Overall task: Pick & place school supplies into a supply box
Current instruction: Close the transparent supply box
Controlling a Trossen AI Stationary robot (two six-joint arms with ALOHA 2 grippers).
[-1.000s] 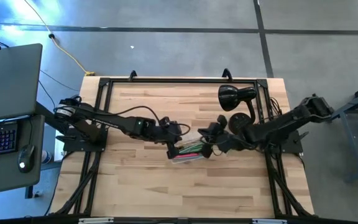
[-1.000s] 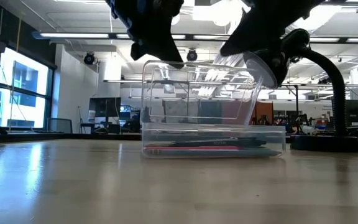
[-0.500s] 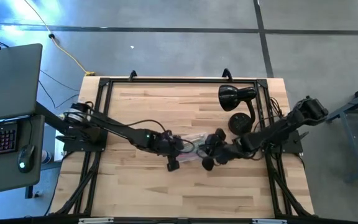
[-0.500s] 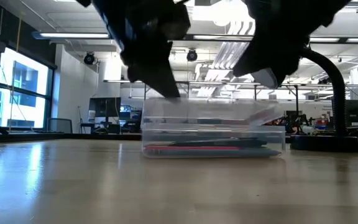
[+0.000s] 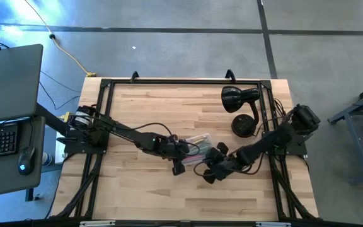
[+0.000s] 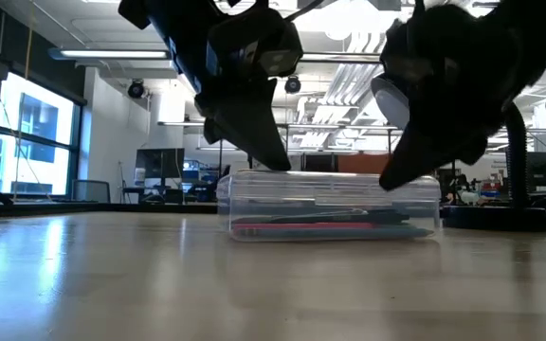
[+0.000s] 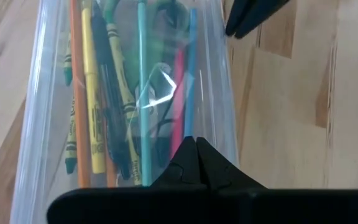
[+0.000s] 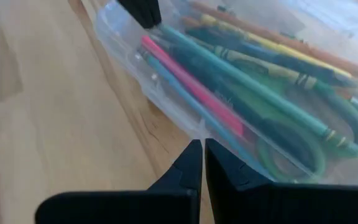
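Observation:
The clear supply box (image 6: 330, 213) lies on the wooden table near its middle (image 5: 198, 142), with its lid flat on top. Inside lie the school supplies (image 7: 114, 93): yellow, orange, green, teal and pink pencils and pens (image 8: 229, 68), and green-handled scissors (image 8: 303, 149). My left gripper (image 6: 278, 163) is shut, with its tips on the lid near the box's left end (image 7: 194, 146). My right gripper (image 6: 387, 182) is shut at the box's right end, by its near long edge (image 8: 202, 149). My left gripper presses its shut fingertips (image 7: 194, 149) down on the lid's top (image 7: 166, 112) near the box's left end, slanting down from the table's left. The box stays flat on the table. My right gripper sets its shut fingertips (image 8: 202, 155) against the lid's near rim (image 8: 197, 127) at the right end, slanting down from the right; the low view shows them at the lid's top edge (image 6: 396, 178).
A black desk lamp (image 5: 239, 101) stands at the table's far right, behind the right arm (image 6: 510, 142). Bare wood lies in front of the box toward the near edge. A laptop (image 5: 8, 82) sits on a stand left of the table.
The box's lid stood upright a second ago; it has swung down and now lies flat on the box. Both grippers have come down with it and toward the near edge, and have stayed shut. The right gripper has also turned at the wrist.

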